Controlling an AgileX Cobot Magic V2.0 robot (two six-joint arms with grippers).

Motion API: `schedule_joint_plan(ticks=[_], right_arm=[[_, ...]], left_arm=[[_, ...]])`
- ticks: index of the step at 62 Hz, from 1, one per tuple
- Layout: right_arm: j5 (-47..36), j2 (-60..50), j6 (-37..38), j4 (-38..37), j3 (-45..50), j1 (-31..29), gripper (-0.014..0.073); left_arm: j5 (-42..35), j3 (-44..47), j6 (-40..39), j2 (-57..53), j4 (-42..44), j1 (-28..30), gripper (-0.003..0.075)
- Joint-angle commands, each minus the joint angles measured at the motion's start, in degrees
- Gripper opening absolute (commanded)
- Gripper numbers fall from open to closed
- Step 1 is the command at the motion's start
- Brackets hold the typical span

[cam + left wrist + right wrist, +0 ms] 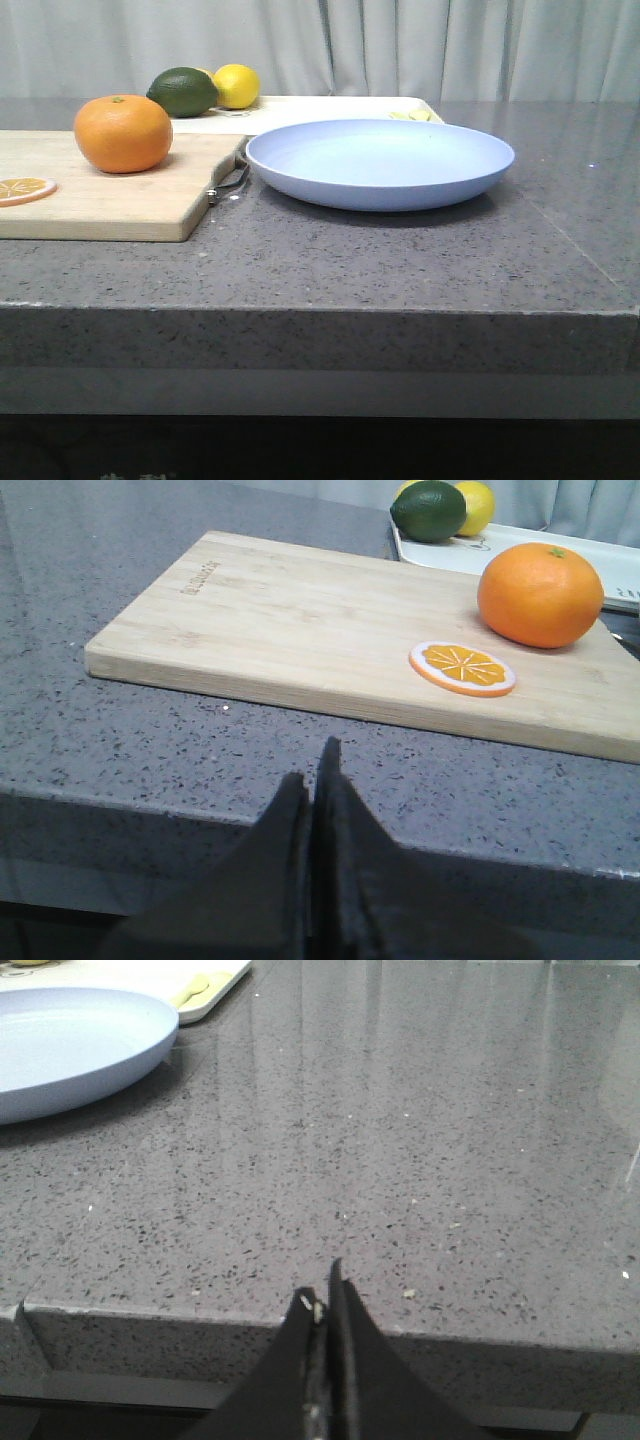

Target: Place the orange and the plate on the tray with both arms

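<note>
Both grippers clenched empty at the near edge: left gripper (318, 780) well short of the orange (123, 133), right gripper (325, 1295) well short of the plate (380, 163).

My left claw (315, 780) is two matte black fingers (270, 880), broad at the base and narrowing to sharp, angular tips. Their surface is faintly grainy, almost like rough plastic, with one tip reaching a little past the other. My right claw (322, 1295) is the same make: dark, wedge-shaped fingers (365, 1380) tapering to points. Along its inner seam I see a few pale specks and a thin lighter strip. I see no cables, screws or printed marks on either.
</note>
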Motion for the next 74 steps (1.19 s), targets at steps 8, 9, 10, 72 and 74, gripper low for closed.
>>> schedule_joint_plan(ticks=[8,9,10,72,74], right_arm=[[-4.4,-1.2,-0.5,-0.4,-0.2,0.0,-0.0109],[-4.4,-1.2,-0.5,-0.4,-0.2,0.0,-0.0109],[-4.4,-1.2,-0.5,-0.4,-0.2,0.0,-0.0109],[-4.4,-1.2,-0.5,-0.4,-0.2,0.0,-0.0109],[-4.4,-1.2,-0.5,-0.4,-0.2,0.0,-0.0109]], left_arm=[[-4.7,0.2,-0.3,-1.2,0.4,0.1,-0.0017],[-4.7,0.2,-0.3,-1.2,0.6,0.1,-0.0017],[-4.7,0.2,-0.3,-1.2,0.6,0.1,-0.0017],[-4.7,0.2,-0.3,-1.2,0.6,0.1,-0.0017],[-4.7,0.2,-0.3,-1.2,0.6,0.1,-0.0017]])
